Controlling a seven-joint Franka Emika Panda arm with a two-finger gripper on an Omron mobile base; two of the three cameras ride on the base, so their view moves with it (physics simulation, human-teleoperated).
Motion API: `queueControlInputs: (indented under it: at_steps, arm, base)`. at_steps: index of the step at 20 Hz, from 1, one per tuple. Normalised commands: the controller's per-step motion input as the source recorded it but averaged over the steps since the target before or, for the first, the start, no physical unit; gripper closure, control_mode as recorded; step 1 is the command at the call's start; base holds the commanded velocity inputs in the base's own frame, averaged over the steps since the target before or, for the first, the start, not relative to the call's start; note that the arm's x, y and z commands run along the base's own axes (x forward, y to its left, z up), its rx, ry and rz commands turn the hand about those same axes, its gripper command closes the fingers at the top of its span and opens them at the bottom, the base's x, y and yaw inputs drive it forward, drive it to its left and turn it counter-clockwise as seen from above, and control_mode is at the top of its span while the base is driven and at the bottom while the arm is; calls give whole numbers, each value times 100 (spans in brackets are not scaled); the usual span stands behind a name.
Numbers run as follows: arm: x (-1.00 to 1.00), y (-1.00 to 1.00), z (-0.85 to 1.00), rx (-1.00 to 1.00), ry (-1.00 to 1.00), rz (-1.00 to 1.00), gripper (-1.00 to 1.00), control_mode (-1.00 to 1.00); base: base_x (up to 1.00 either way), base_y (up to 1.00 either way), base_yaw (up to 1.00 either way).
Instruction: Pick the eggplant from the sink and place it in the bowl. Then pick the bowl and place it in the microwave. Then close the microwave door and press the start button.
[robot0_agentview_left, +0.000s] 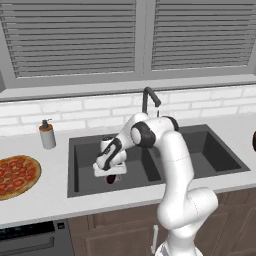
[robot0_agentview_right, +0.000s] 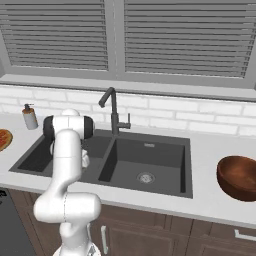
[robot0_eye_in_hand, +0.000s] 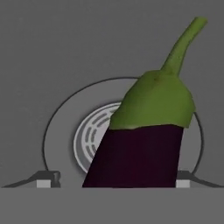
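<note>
- The claw (robot0_agentview_left: 111, 176) is down inside the left basin of the sink (robot0_agentview_left: 80, 187), left of centre in the left base view, with the white arm bending down to it from the lower right of the frame.
- A dark purple bit of the eggplant (robot0_agentview_left: 110, 179) shows just under the claw's white body in that view.
- In the hand view the eggplant (robot0_eye_in_hand: 142, 148) rises in the middle and right of the frame: dark purple body at the bottom, green cap above it, a thin green stem slanting to the upper right corner.
- The claw's two finger tips (robot0_eye_in_hand: 49, 178) show low at the left and right of the hand view, set wide apart, with the eggplant's body between them. I cannot tell whether either tip touches it; the claw stands wide open.
- Behind the eggplant in the hand view lies the round steel drain (robot0_eye_in_hand: 94, 135), on the grey sink floor.
- The faucet (robot0_agentview_right: 113, 111) stands at the back of the sink, upper middle of the right base view.
- The bowl (robot0_agentview_right: 239, 177) sits on the counter (robot0_agentview_right: 210, 197) at the right edge of the right base view, well apart from the sink's right basin.
- A soap dispenser (robot0_agentview_left: 47, 134) stands on the counter at the left of the left base view; a pizza (robot0_agentview_left: 16, 175) lies nearer the lower left.
</note>
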Motion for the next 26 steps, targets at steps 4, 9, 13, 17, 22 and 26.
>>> queueControlInputs:
  at_steps: [4, 9, 13, 17, 22, 26]
  arm:
    - [0, 0, -34, 0, 0, 0, 100, -100]
    - [-15, 0, -2, 0, 0, 0, 100, -100]
    - [-36, -1, 50, 1, -3, 0, 100, -100]
    - [-52, -1, 100, 4, -14, 0, 100, -100]
    - [-71, -6, 100, 5, -17, 0, 100, -100]
    - [-88, -12, 100, 2, -21, 2, 100, -100]
  base:
    - [0, 0, 0]
    - [0, 0, 0]
    - [0, 0, 0]
    - [0, 0, 0]
    - [0, 0, 0]
    - [0, 0, 0]
